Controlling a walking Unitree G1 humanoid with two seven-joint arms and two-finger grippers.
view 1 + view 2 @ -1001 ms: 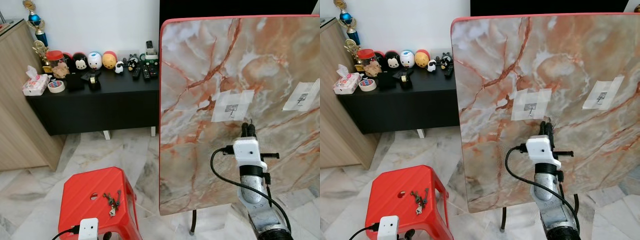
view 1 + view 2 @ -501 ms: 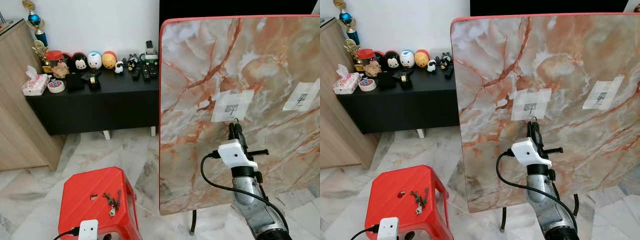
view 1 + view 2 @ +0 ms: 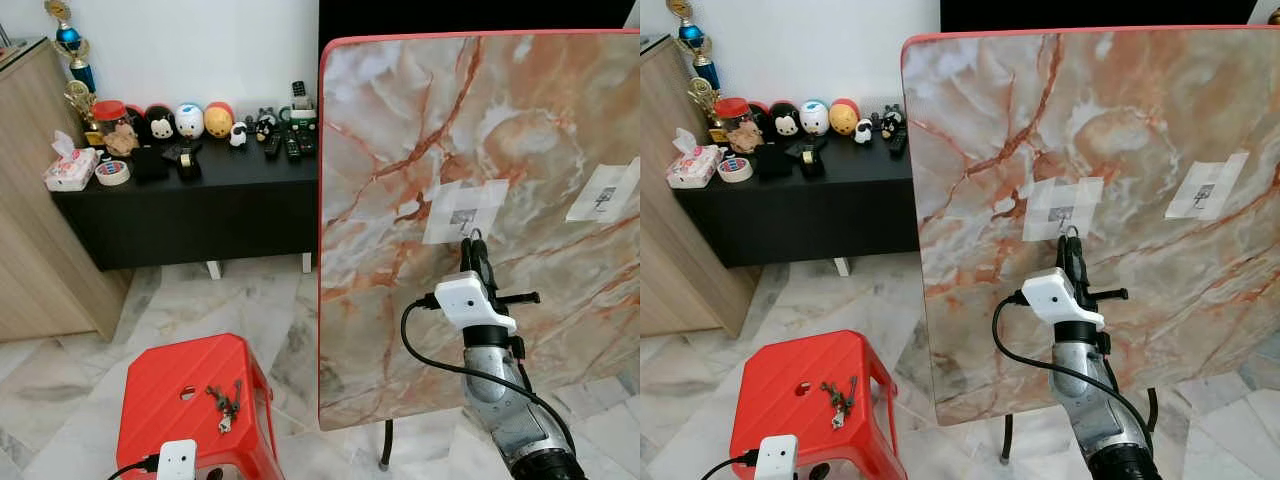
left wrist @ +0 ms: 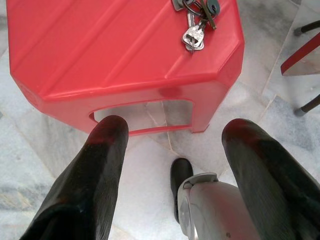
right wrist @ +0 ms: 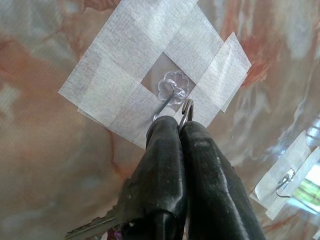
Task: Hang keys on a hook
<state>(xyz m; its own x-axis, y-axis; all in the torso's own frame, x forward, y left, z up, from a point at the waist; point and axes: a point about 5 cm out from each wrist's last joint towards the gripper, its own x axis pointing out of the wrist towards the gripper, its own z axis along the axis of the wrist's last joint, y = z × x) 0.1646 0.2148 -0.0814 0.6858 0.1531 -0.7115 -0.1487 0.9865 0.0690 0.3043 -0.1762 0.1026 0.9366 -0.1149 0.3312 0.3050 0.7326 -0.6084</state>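
Observation:
My right gripper (image 3: 470, 246) is raised against the upright marble board (image 3: 400, 140) and is shut on a key ring (image 5: 186, 108), with a key (image 5: 95, 227) hanging below the fingers. The ring's top sits just under and beside the clear taped hook (image 5: 169, 95), touching or nearly touching its wire. That hook (image 3: 463, 218) is the left of two; the second hook (image 3: 603, 196) is further right. My left gripper (image 4: 175, 132) hangs open low by the red stool (image 3: 185, 395), where another bunch of keys (image 3: 225, 403) lies.
A black low cabinet (image 3: 190, 205) with toys, remotes and tape stands along the back wall. A wooden cupboard (image 3: 30, 200) is at the left. The board's metal legs (image 3: 387, 445) stand on the marble floor beside the stool.
My right gripper has moved left and up along the board, from below and right of the left hook to right under it. The left arm has not moved.

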